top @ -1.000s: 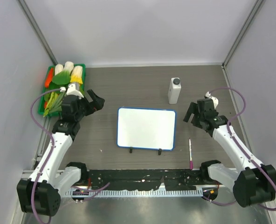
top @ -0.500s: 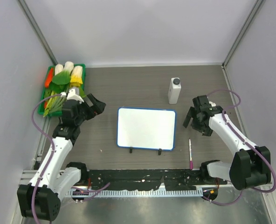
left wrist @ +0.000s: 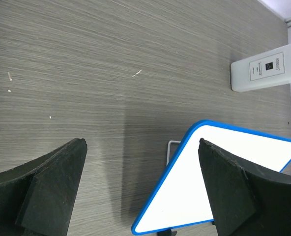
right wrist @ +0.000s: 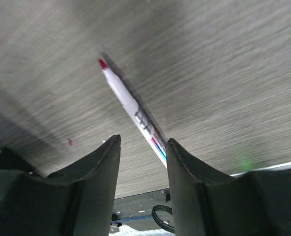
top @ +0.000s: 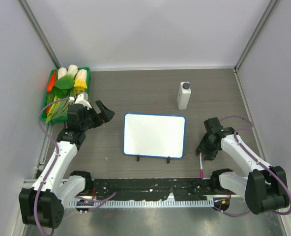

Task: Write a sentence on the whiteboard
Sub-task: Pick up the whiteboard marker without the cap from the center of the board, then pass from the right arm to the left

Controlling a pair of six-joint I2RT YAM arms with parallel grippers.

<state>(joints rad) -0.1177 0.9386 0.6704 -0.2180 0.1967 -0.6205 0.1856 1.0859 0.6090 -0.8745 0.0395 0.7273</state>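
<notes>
The right tool is down at the desk in the lower right of the overhead view. Its two fingers stand partway apart, one on each side of the marker. In the wrist view the marker runs on a slant from its pink tip at upper left down into the gap. There is bare desk between it and the left-hand finger, so the jaws straddle the pen rather than clamp it. That placement suits a pick-up: the pen lies flat and thin, and fingers set across its barrel can close on it squarely.

The marker lies just beside the right edge of the whiteboard, parallel to that edge, an easy reach for this arm. The whiteboard sits in the middle of the overhead frame, its two black clip feet towards the bottom. Its white face is blank, so the sentence is not yet begun and the task is, I judge, at its first step.

The left tool hangs wide open and empty at centre left. It points at the board's near corner, but is idle, well above the desk. A white bottle stands apart above the board's upper right corner, out of both arms' way.
</notes>
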